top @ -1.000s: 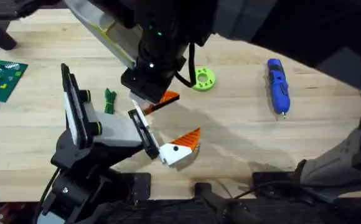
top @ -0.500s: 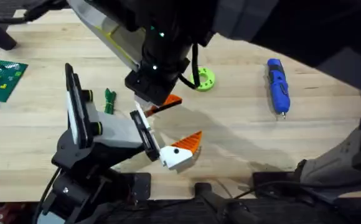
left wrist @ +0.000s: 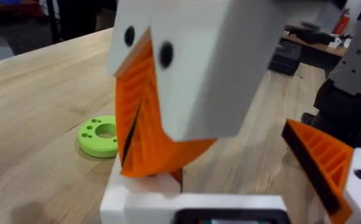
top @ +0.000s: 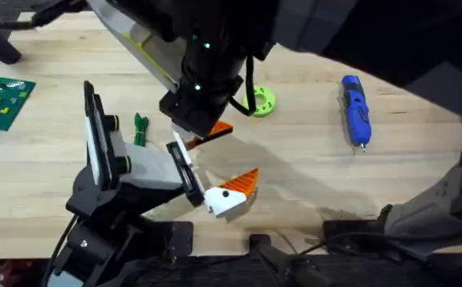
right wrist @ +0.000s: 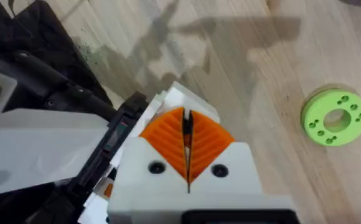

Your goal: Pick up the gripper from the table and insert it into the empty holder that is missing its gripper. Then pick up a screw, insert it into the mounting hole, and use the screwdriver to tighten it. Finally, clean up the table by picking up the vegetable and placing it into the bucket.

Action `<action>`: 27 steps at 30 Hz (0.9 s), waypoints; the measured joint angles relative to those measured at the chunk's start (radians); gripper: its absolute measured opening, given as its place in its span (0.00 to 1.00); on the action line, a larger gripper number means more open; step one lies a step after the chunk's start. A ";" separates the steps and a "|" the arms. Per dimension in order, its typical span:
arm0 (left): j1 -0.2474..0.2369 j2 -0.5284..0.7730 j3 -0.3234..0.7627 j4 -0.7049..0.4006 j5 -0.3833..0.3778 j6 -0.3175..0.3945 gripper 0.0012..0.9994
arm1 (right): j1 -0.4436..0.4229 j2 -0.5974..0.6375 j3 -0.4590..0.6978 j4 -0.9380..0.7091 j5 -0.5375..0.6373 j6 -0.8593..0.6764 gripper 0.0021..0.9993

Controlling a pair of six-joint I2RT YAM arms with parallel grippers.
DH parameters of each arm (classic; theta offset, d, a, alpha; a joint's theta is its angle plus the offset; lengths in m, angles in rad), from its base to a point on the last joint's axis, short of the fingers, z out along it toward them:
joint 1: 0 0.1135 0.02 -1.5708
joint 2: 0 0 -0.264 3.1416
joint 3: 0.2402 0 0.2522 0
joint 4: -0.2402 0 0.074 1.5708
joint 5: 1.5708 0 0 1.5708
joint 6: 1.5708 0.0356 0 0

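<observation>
Hovering just above the holder [top: 182, 166], the right claw [right wrist: 187, 124] has its pads nearly together. It seems clamped on a small screw, probably to line it up for insertion.

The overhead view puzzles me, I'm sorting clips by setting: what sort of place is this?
Probably a robotics workbench or lab. A wooden table carries a blue electric screwdriver, a green circuit board at its far left edge, and a black stand with a gripper part mounted on it.
</observation>
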 joint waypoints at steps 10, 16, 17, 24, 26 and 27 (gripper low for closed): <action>0.000 0.000 0.000 0.000 0.000 -0.003 0.98 | 0.013 0.000 0.001 -0.003 0.011 0.000 0.01; 0.000 0.000 0.000 0.000 0.000 -0.003 0.98 | 0.014 0.000 0.001 -0.001 0.012 0.000 0.00; 0.000 0.000 0.000 0.000 0.000 -0.003 0.98 | 0.014 0.000 0.001 0.000 0.012 0.000 0.00; 0.000 -0.001 0.000 0.002 -0.002 0.014 0.98 | 0.014 0.001 0.020 -0.010 0.010 0.000 0.00; 0.000 -0.002 0.000 0.002 -0.006 0.024 0.98 | 0.014 0.002 0.028 -0.014 0.009 0.000 0.01; 0.000 -0.002 0.000 0.002 -0.008 0.027 0.98 | 0.014 0.002 0.032 -0.017 0.009 0.000 0.00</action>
